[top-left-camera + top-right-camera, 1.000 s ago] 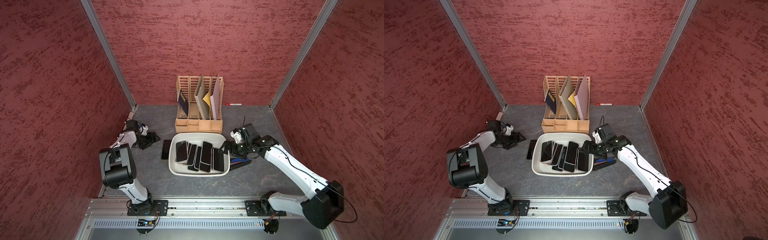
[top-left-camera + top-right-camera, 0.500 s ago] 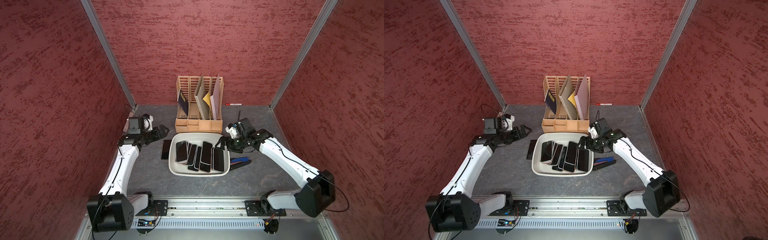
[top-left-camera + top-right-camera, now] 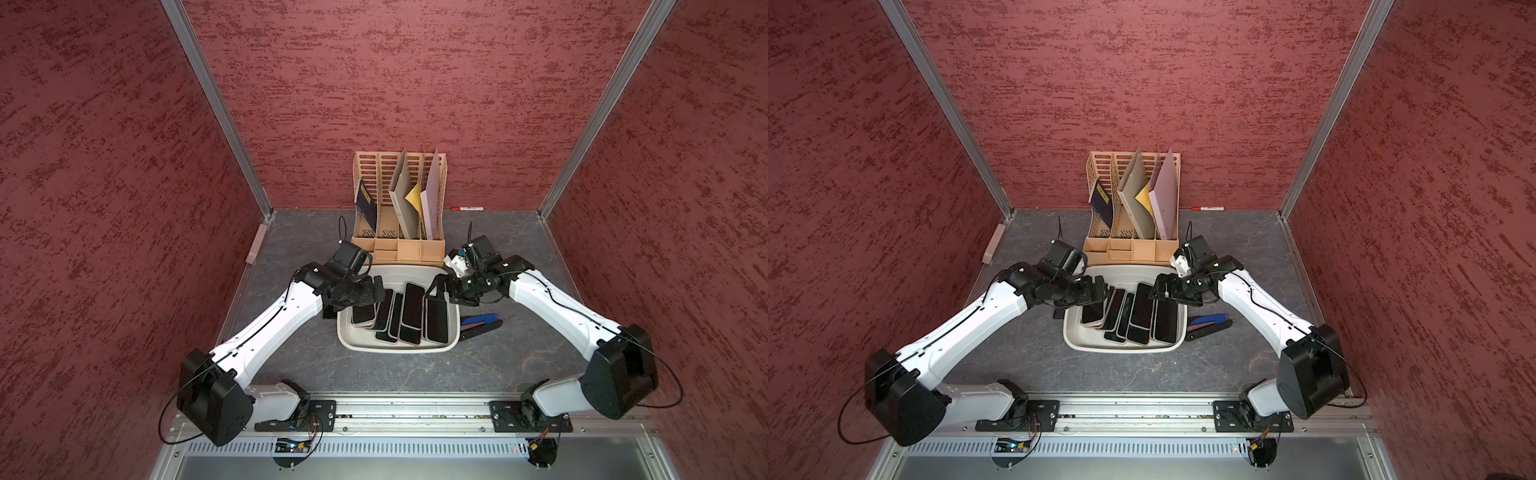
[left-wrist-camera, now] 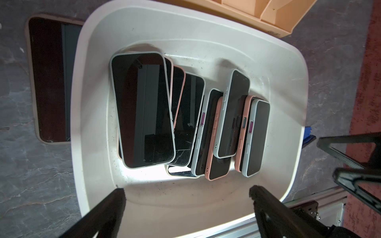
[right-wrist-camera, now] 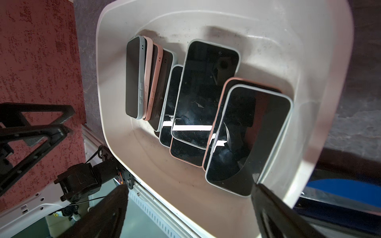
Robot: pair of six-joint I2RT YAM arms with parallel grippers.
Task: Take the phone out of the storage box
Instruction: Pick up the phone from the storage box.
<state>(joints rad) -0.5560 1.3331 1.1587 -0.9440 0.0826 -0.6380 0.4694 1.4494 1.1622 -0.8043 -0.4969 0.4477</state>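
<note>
Over storage box (image 3: pixel 395 348) side edges: both jaws spread, empty; phones (image 3: pixel 412 311) mid-box, far end bare.

The left arm (image 3: pixel 270 327) and right arm (image 3: pixel 557 309) wear smooth white shells, dotted with small screw holes, between bulky black joint housings (image 3: pixel 212 399). Thin black cables (image 3: pixel 682 388) loop off the shoulders and trail along the links. The left gripper (image 4: pixel 187 190) and right gripper (image 5: pixel 190 188) are black, their fingers (image 4: pixel 348 159) hollow triangular frames with textured pads. Black bolted plates (image 3: pixel 326 411) anchor both bases, orange wiring (image 3: pixel 539 437) beneath.
</note>
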